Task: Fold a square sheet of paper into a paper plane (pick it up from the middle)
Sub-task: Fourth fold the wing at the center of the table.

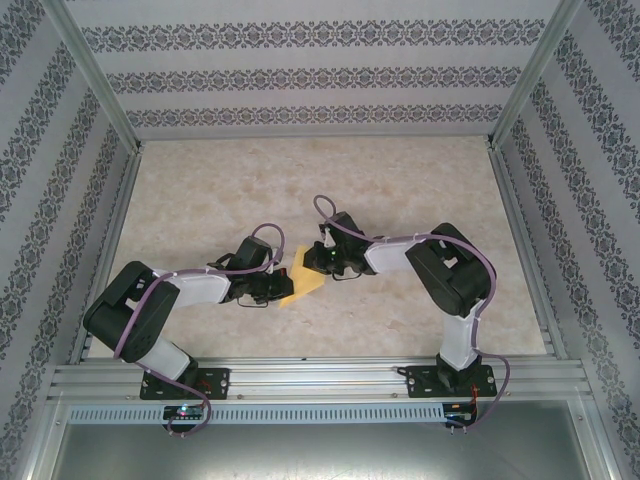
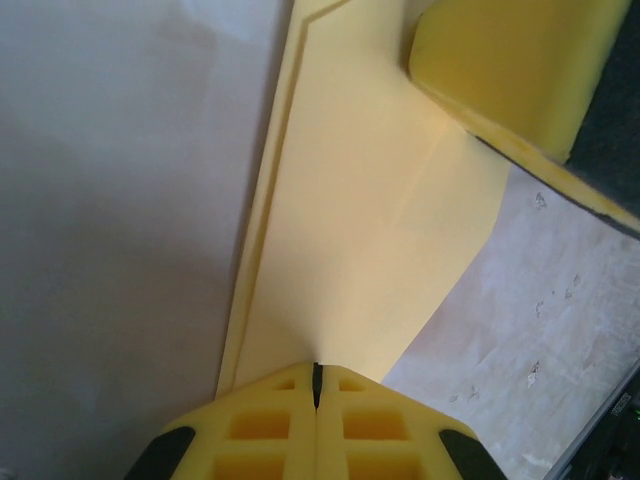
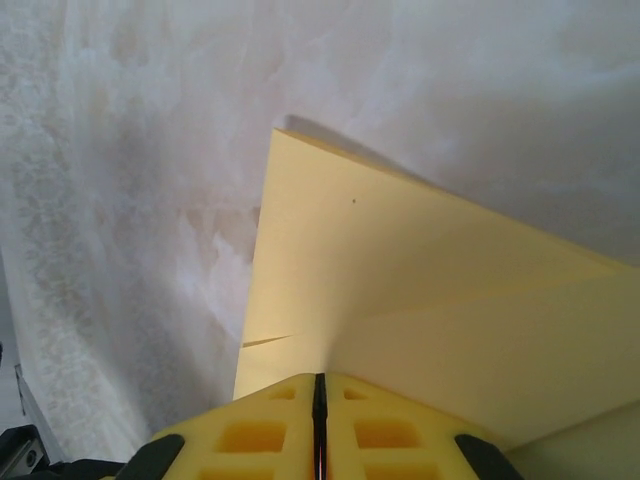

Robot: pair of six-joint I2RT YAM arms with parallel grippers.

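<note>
- Square sheet of paper point(image 1: 304, 283), yellow and already creased into folded layers, sits just toward 6 o'clock of the middle of the table point(image 1: 400, 180). It is pinched by the left gripper only and seems to lie on the surface, though the overhead view is too coarse to be sure.
- Left gripper point(image 1: 282, 288) holds it from 8 o'clock. In the left wrist view, its jaws point(image 2: 317, 378) are pressed together on the sheet's point(image 2: 370, 230) near edge.
- Right gripper point(image 1: 320, 264) is moving over the sheet at 1 o'clock. In its own view, the jaws point(image 3: 320, 388) are nearly shut on top of the paper point(image 3: 400, 270).
- Patterned walls point(image 1: 300, 80) stand at 12 o'clock.
</note>
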